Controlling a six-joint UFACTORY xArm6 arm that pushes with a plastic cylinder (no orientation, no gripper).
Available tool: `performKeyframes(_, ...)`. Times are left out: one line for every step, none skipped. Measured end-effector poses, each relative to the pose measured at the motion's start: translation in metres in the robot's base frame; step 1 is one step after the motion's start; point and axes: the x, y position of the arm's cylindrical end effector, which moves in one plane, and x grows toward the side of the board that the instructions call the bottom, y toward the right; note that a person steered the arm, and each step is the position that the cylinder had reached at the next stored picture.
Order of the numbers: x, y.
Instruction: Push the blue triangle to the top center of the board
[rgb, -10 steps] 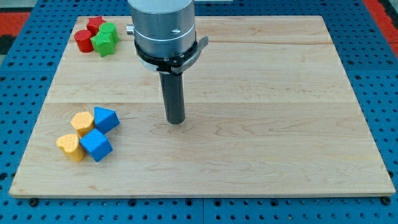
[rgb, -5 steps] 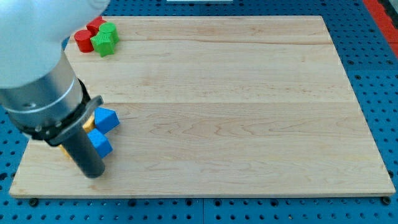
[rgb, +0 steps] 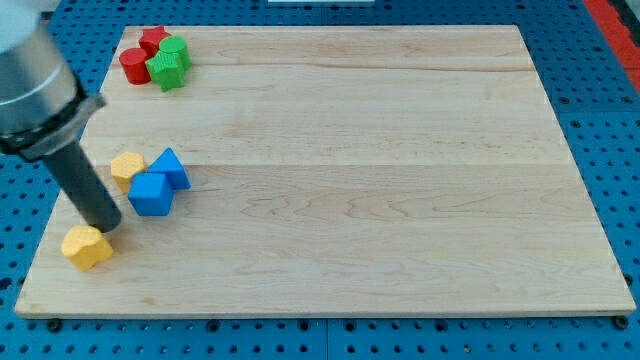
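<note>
The blue triangle (rgb: 172, 167) lies at the board's left side, touching a blue cube (rgb: 150, 193) below-left of it and next to a yellow hexagon (rgb: 127, 168) on its left. My tip (rgb: 104, 224) rests on the board just left of and below the blue cube, above a yellow heart-shaped block (rgb: 87, 246). The rod rises from the tip toward the view's upper left. The tip is below-left of the blue triangle, apart from it.
A red cylinder (rgb: 133, 64), a red star (rgb: 153, 41), a green star (rgb: 166, 70) and a green block (rgb: 177, 49) cluster at the wooden board's (rgb: 400, 180) top left corner.
The arm swung from the board's middle to the left side. The blue cube moved up, the blue triangle turned and shifted slightly, and the yellow heart slid down-left.
</note>
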Motion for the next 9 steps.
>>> performKeyframes(-0.009, 0.001)
performKeyframes(-0.026, 0.015)
performKeyframes(-0.046, 0.047)
performKeyframes(-0.069, 0.078)
performKeyframes(-0.092, 0.097)
performKeyframes(-0.116, 0.106)
performKeyframes(-0.137, 0.115)
performKeyframes(-0.171, 0.143)
performKeyframes(-0.208, 0.176)
